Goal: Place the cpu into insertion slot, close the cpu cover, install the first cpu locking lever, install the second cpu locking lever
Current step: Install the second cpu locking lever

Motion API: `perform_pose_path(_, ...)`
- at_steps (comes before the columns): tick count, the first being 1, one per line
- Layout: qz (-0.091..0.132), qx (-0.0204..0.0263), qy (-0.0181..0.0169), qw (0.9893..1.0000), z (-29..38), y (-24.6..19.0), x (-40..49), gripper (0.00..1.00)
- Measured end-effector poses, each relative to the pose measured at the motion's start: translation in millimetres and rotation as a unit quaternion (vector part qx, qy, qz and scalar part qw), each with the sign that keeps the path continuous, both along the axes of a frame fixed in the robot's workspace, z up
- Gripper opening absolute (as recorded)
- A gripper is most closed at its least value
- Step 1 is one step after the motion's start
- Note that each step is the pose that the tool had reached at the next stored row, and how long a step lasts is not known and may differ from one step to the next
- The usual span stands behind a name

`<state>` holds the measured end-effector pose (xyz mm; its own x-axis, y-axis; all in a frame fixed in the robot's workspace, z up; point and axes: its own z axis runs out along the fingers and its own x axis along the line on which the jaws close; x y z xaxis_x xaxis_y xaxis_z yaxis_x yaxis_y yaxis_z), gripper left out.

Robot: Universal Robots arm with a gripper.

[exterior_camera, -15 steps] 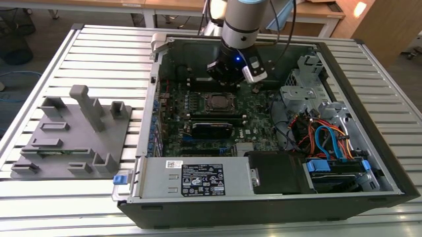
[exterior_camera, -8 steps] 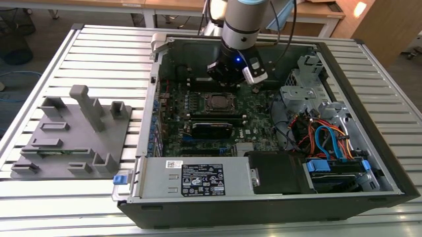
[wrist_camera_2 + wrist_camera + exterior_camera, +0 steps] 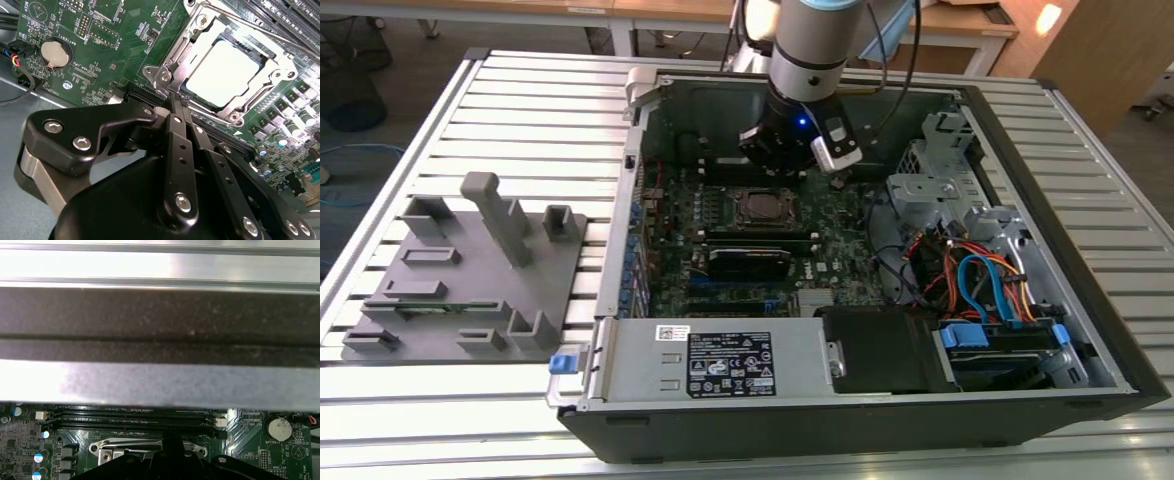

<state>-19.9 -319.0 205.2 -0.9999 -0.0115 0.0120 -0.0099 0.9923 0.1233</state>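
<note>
A: Going across the exterior view from its left, what lay on the tabletop (image 3: 520, 110)?

B: A grey fixture block (image 3: 467, 275) with upright pegs sat to the exterior view's left of the open computer case (image 3: 881, 400), well apart from the arm.

A: And inside the case?

B: The green circuit board (image 3: 834, 235) lay flat on the case floor. The insertion slot (image 3: 757, 207) sat near the board's middle, with the gripper (image 3: 790, 165) hanging just above its far edge.

A: Where was the cpu?

B: In the second wrist view the cpu (image 3: 229, 70) was seated in the slot, its pale metal top showing through the window of the cpu cover (image 3: 200, 42), which lay down flat over it. A silvery lever (image 3: 172, 67) ran along the cover's edge nearest the gripper.

A: And the fingers?

B: The fingers (image 3: 176, 112) were pressed together, tips meeting right at the cover's corner, with nothing between them. A round coin battery (image 3: 53, 53) sat on the board, well apart from the slot.
</note>
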Motion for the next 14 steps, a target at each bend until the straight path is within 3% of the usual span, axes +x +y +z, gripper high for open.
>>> perform_pose_path(14,0.0,-0.0001,0.0,1.0,0.1,-7.6,0.0,0.1)
